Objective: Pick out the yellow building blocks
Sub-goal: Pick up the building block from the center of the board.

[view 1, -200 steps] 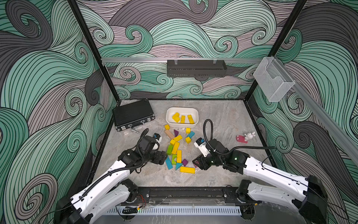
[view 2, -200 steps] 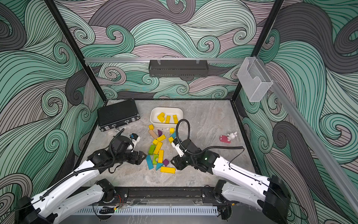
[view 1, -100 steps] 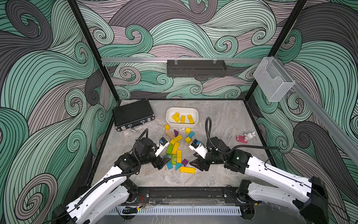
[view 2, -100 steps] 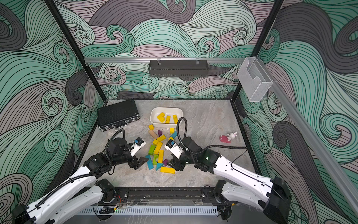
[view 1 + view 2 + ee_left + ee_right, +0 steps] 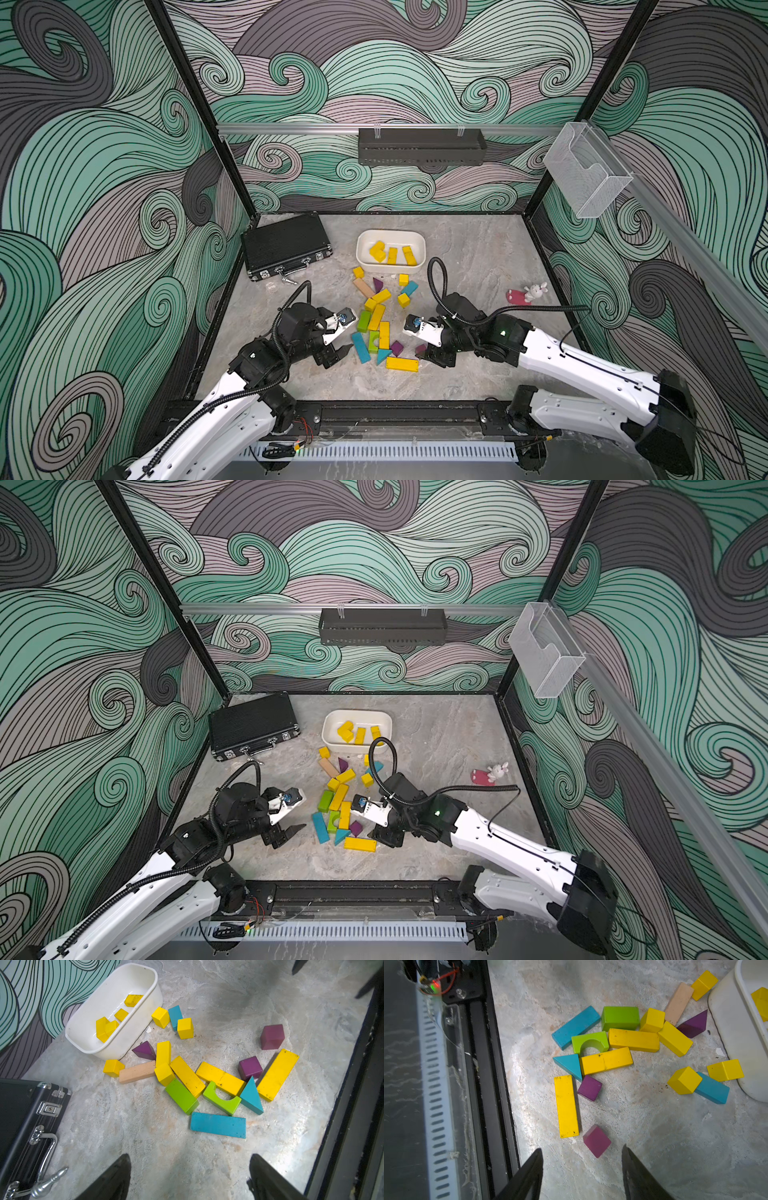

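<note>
Yellow building blocks [image 5: 187,1076] loose btwn left tool [image 5: 189,1156], wide, & right tool [image 5: 582,1148], narrower.

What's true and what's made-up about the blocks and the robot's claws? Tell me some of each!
1. The white plastic tub holds only yellow wooden blocks. True.
2. The left claw is squeezing a yellow block. False: it is open and empty, like the right claw.
3. The lime-green wooden arch block lies on the grey table, outside the tub. True.
4. The black hard case has its lid up. False: it is shut.
5. Every yellow block is in the tub already. False: many lie on the table, like the long yellow bar.
6. The pink-and-white toy bunny lies apart from the block pile. True.
</note>
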Robot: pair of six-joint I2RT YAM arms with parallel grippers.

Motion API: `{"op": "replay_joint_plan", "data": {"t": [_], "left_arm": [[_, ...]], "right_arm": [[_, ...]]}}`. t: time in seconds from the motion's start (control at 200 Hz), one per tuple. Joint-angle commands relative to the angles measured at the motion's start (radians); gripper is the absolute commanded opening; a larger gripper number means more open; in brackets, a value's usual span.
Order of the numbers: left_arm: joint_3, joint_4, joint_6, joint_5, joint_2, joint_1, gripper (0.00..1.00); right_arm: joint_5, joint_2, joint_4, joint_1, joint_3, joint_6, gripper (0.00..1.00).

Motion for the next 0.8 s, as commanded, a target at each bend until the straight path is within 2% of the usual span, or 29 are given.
{"op": "replay_joint_plan", "data": {"t": [0.0,0.175,0.325,0.58,0.796], "left_arm": [[0.054,-0.122,0.135,0.039,0.010,-0.002,0.88],[0.107,-0.216,0.173,0.093,0.051,-0.002,0.89],[0.105,-0.250,0.193,0.117,0.056,-0.005,0.89],[0.053,-0.212,0.230,0.154,-0.003,-0.012,0.89],[0.058,-0.199,0.225,0.172,0.030,-0.018,0.89]], "right_arm": [[0.057,0.020,-0.076,0.005,0.010,-0.125,0.59],[0.027,0.072,-0.051,0.005,-0.014,-0.194,0.57],[0.026,0.140,-0.011,0.005,-0.017,-0.191,0.54],[0.013,0.230,0.097,0.006,-0.040,-0.167,0.53],[-0.022,0.282,0.159,0.006,-0.038,-0.122,0.53]]}}
